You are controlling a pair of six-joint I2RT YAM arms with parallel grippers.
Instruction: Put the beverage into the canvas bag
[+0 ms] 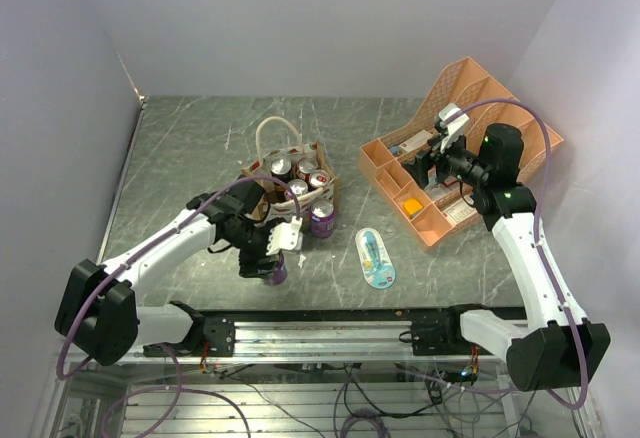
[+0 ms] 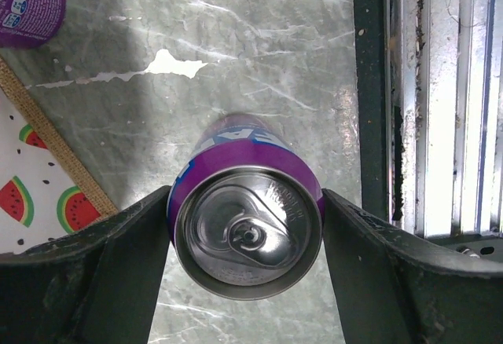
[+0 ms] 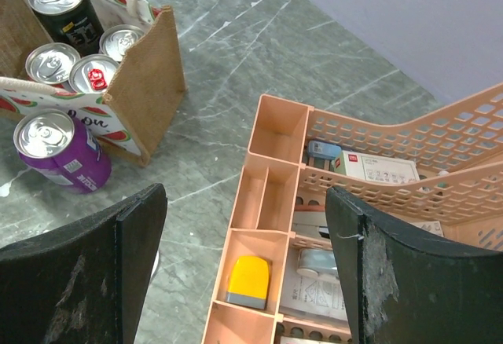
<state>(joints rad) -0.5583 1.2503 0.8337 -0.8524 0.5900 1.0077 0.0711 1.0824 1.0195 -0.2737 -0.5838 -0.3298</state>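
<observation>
While right fingers (image 3: pixel 78 281) gape, left fingers (image 2: pixel 102 281) close around the purple can (image 2: pixel 247 234).

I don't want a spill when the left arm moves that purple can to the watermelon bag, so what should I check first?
1. Grip: the left gripper has fingers closing around the purple can: not yet.
2. Pose: that can upright, tab shut: ok.
3. Target: the canvas bag open upward: ok.
4. Room: free space among the cans inside: cannot tell.
5. Other arm: the right gripper open above the orange organizer, away from the bag: ok.
</observation>
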